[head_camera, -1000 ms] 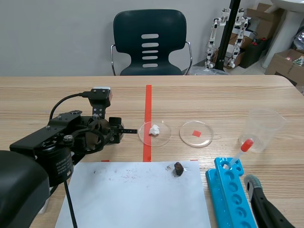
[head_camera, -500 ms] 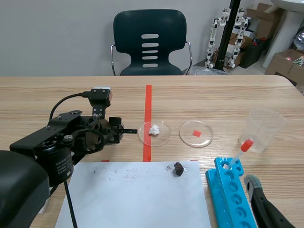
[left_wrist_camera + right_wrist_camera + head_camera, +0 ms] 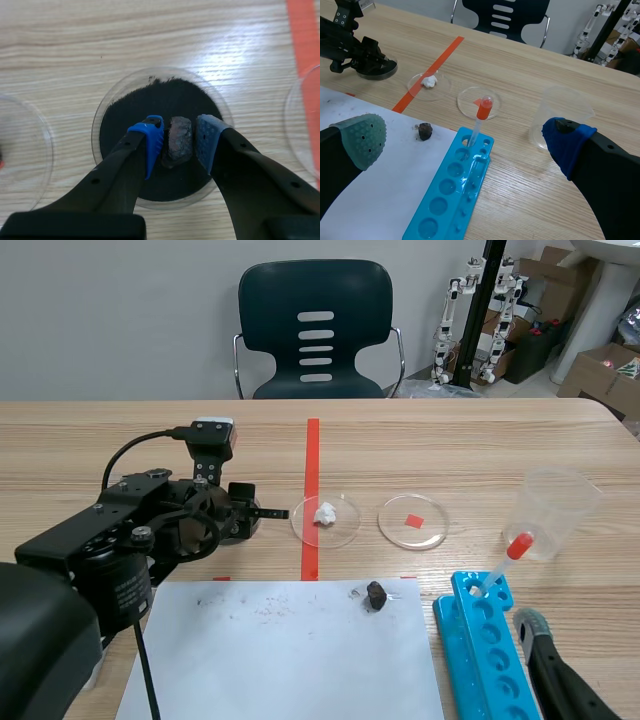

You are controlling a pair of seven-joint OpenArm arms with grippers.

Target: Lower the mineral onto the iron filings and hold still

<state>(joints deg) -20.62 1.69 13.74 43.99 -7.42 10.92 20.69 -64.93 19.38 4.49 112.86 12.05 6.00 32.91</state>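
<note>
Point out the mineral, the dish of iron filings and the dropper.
mineral [image 3: 177, 141]: left wrist view, middle of its facing side.
dish of iron filings [image 3: 172, 100]: left wrist view, bare black filings ahead of the mineral.
dropper [image 3: 483, 109]: right wrist view, its red bulb.

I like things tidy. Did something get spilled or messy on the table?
Yes, a little. Dark specks are scattered over the white paper sheet, away from the clear round dish of black filings where the left tool holds a grey-brown stone. A dark brown lump also sits loose near the paper's far edge.
</note>
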